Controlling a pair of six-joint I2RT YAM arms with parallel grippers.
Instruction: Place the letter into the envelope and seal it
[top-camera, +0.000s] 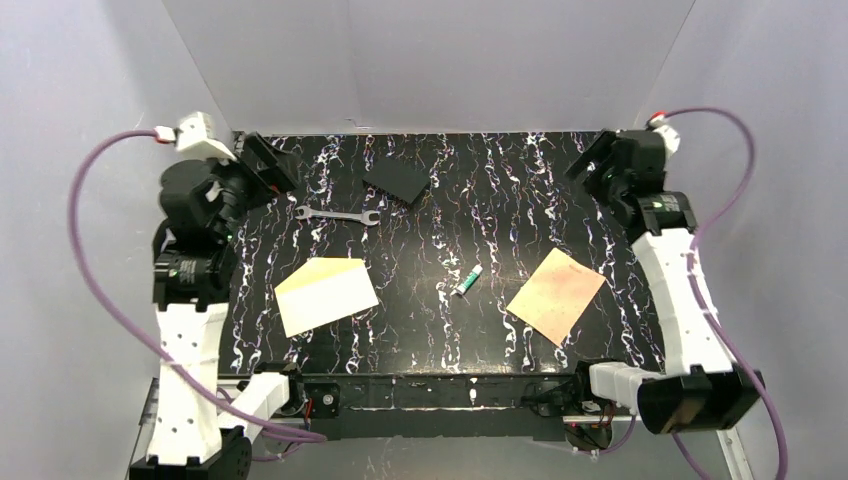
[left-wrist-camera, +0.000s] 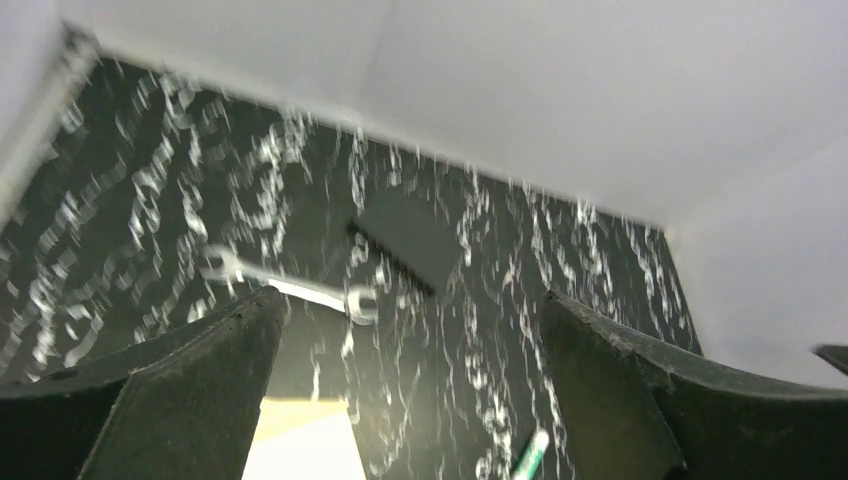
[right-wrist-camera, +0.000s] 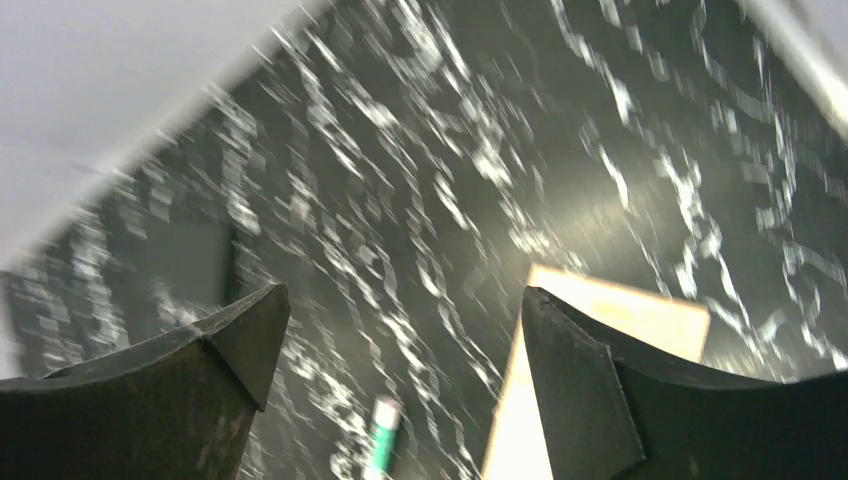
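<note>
The cream-white envelope (top-camera: 330, 300) lies flat at the table's front left with its tan flap open toward the back. The left wrist view catches one corner of the envelope (left-wrist-camera: 300, 445) low between the fingers. The tan letter (top-camera: 556, 295) lies flat at the front right, and part of the letter (right-wrist-camera: 640, 312) shows behind the right finger in the right wrist view. My left gripper (top-camera: 268, 165) hangs open above the back left corner, holding nothing (left-wrist-camera: 412, 300). My right gripper (top-camera: 597, 158) hangs open above the back right corner, also with nothing in it (right-wrist-camera: 402, 295).
A silver wrench (top-camera: 338, 215) lies behind the envelope. A black flat square (top-camera: 397, 180) sits at the back middle. A green and white glue stick (top-camera: 468, 281) lies between envelope and letter. White walls close in the table (top-camera: 440, 350) at the back and both sides.
</note>
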